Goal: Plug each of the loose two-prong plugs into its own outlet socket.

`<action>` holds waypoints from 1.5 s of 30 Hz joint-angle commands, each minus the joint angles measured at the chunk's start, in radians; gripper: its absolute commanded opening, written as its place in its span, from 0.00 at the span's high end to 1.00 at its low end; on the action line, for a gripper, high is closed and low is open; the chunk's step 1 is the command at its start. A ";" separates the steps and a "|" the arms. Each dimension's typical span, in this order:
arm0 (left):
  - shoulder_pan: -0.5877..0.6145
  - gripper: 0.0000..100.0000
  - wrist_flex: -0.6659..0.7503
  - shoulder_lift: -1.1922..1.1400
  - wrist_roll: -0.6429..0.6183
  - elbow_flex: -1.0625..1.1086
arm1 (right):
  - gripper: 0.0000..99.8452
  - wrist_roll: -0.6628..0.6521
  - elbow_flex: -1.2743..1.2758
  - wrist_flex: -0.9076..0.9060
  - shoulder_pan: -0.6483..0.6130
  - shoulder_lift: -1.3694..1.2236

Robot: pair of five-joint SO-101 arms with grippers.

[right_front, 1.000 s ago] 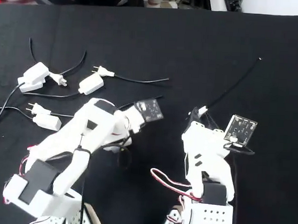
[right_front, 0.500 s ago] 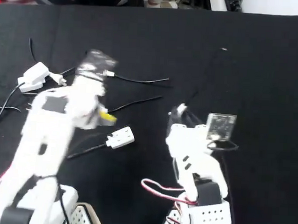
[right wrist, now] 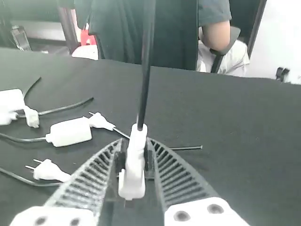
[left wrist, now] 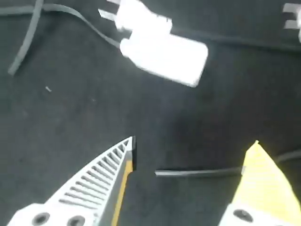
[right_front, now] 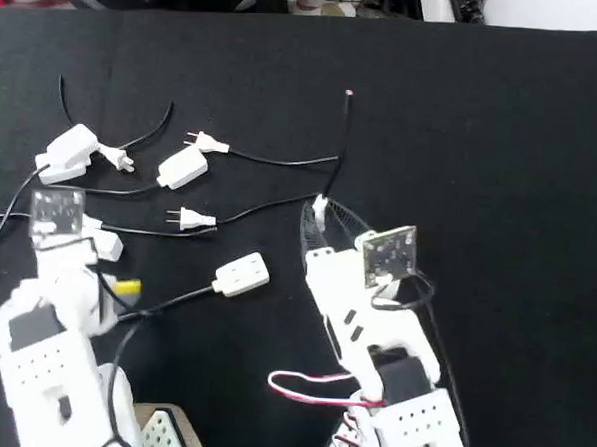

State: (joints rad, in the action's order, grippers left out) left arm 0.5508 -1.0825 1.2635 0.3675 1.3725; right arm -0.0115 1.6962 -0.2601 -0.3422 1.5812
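My right gripper (right wrist: 135, 145) was clamped on one plug (right wrist: 132, 172); my left gripper (left wrist: 194, 143) hung empty, jaws apart. Next, I judged: align prongs with socket (right_front: 242, 274).

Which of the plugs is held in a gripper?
The plug clamped in the right gripper. The other plugs all lie free on the table.

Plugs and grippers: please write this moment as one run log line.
right gripper: shut on white plug | left gripper: open, empty | outlet socket: nothing plugged in
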 commanded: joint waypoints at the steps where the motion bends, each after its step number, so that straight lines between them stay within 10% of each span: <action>1: 0.015 0.65 -0.018 0.135 0.011 0.041 | 0.99 -0.023 -0.016 0.235 -0.011 -0.236; 11: 0.016 0.65 -0.137 0.448 0.012 0.159 | 0.99 0.150 -0.499 0.422 -0.029 -1.116; 27: 0.012 0.65 -0.187 0.554 0.060 0.202 | 0.99 -0.189 -0.110 1.361 -0.219 -1.405; 45: 0.008 0.65 -0.184 0.554 0.061 0.213 | 0.99 -0.100 -0.019 1.350 -0.295 -1.394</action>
State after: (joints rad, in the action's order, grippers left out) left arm 0.5570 -1.2620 1.8098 0.4227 1.5888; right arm -0.1266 1.6747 1.0948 -0.6030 0.1757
